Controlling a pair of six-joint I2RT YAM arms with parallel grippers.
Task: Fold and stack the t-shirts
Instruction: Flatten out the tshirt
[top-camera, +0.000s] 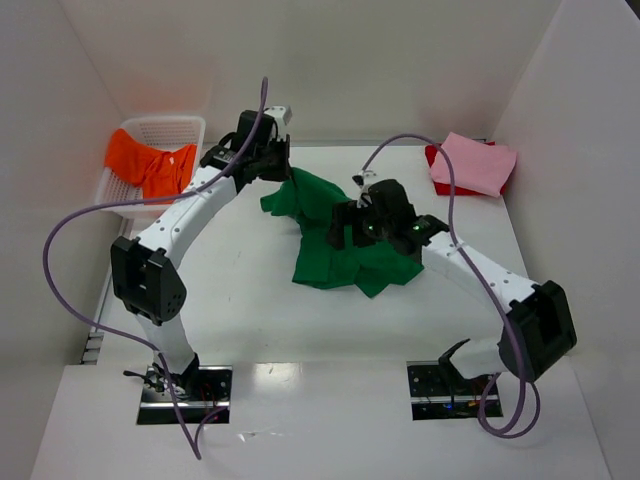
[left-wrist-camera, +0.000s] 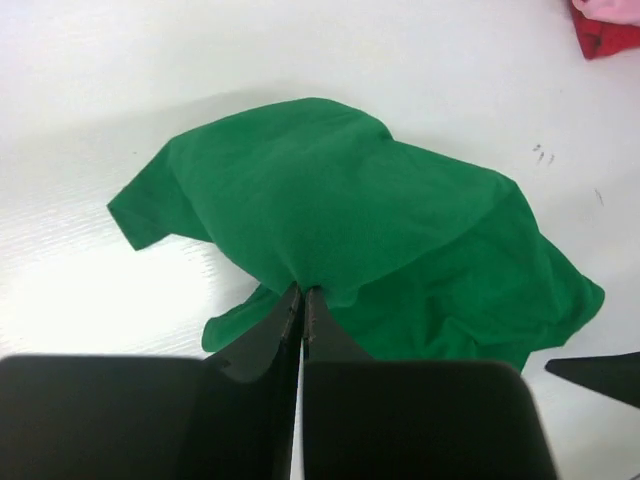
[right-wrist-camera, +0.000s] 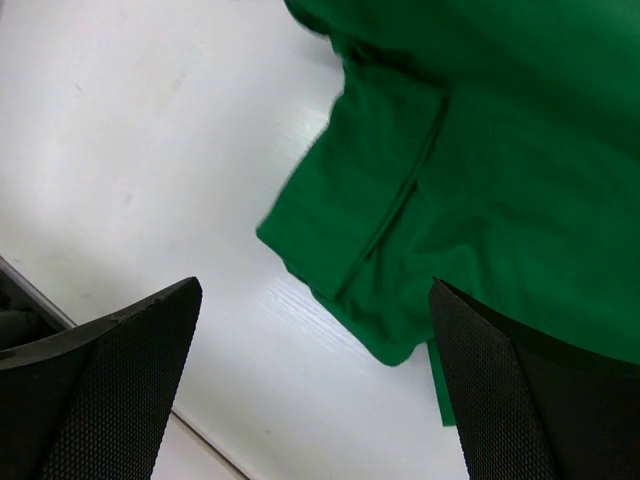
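Mid-surface, a bit toward the far side, a bright green cloth t-shirt lies crumpled and unfolded on the white surface, with its far-left edge pulled up. The left jaws are pressed together, pinching a bunch of that shirt's fabric. In the left wrist view the green cloth drapes away from the black fingertips. The right jaws are spread wide, holding nothing, and hover over the shirt's right half. In the right wrist view the black textured fingers sit either side of a hemmed edge of the green cloth, with bare surface beside it. At the far-left corner, a white plastic mesh basket has an orange cloth t-shirt hanging over its rim. At the far-right corner, a folded pink cloth t-shirt is stacked on a red cloth t-shirt with only its edges showing, well apart from the green one. Purple cables loop from both arms.
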